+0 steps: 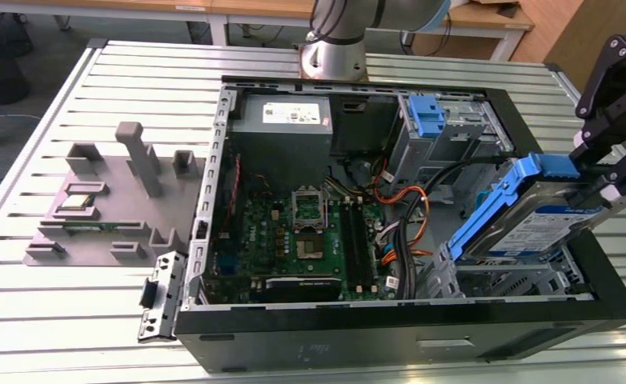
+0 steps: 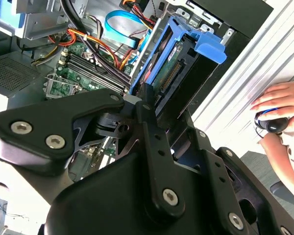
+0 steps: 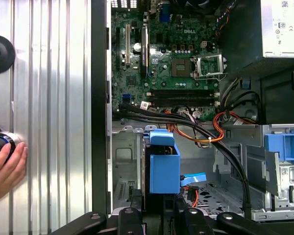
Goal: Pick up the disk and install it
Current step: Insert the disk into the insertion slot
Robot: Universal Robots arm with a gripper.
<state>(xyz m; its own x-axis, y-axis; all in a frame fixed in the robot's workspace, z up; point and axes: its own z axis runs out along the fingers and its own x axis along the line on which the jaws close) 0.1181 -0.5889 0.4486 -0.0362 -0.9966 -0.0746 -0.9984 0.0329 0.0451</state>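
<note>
The disk, a silver drive with a blue-and-white label and blue side rails, hangs tilted over the front corner of the open computer case on the exterior view's right. My gripper is shut on its outer end, and its inner end dips toward the metal drive cage below. In the second wrist view the black fingers clamp the disk edge-on. The first wrist view shows the disk's blue rail standing just above the cage floor, with my gripper in front of it.
Inside the case lie the motherboard, the grey power supply, bundled cables and another blue caddy at the back. A grey fixture sits on the slatted table at the exterior view's left. A person's hand rests beside the case.
</note>
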